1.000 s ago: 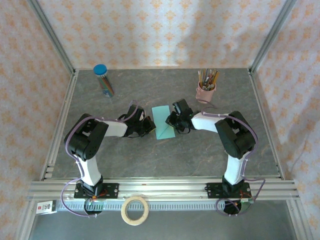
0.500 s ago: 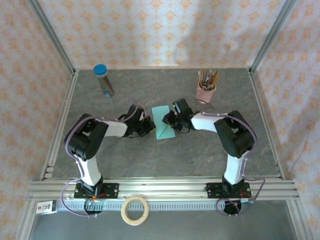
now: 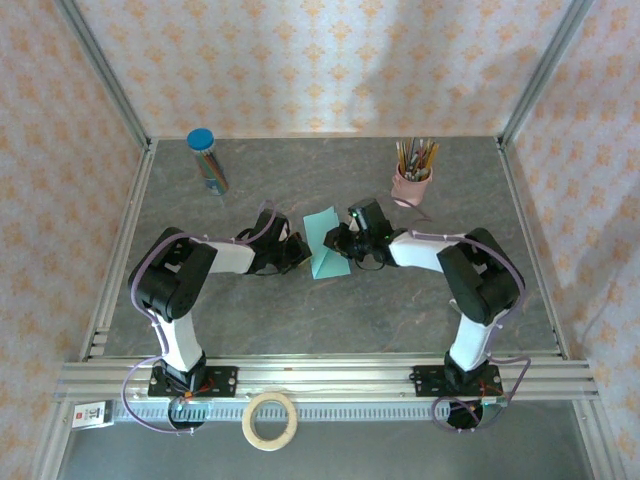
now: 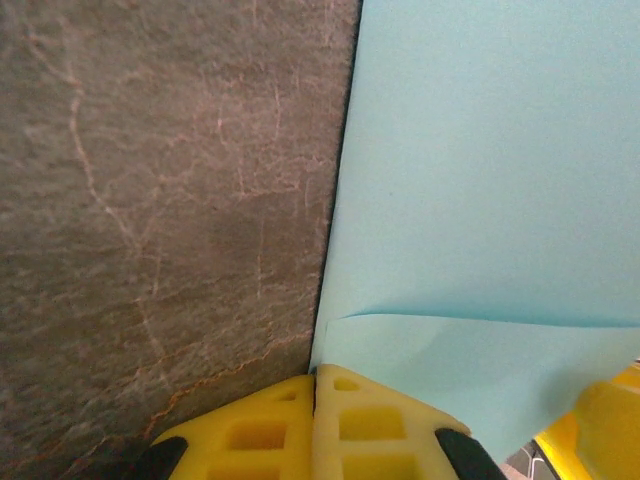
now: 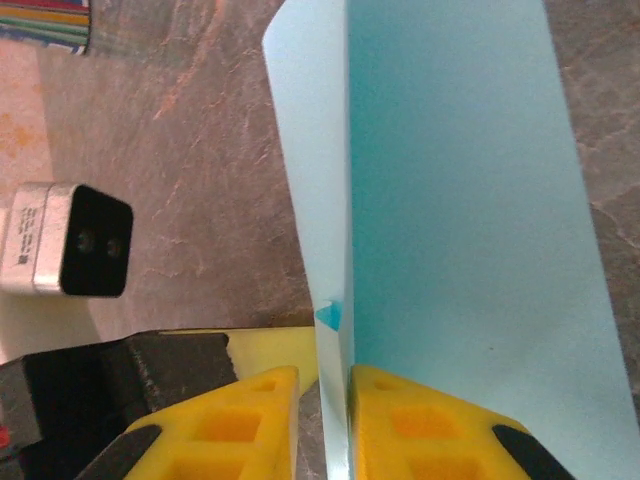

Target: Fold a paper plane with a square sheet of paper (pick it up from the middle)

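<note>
Turquoise paper (image 3: 321,236) (grey veined table (image 3: 300,320))

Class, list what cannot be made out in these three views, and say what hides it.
1. Left wrist view: whether the shut left gripper pinches the sheet at its corner; its fingertips cover the contact.
2. Right wrist view: whether the right gripper clamps the sheet standing between its jaws; the bottom edge cuts that off.
3. Top view: the pencils in the pink cup, too small to count.

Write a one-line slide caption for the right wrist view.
Right gripper is closing on an upright flap of the folded light turquoise paper sheet above the grey marbled table.
</note>
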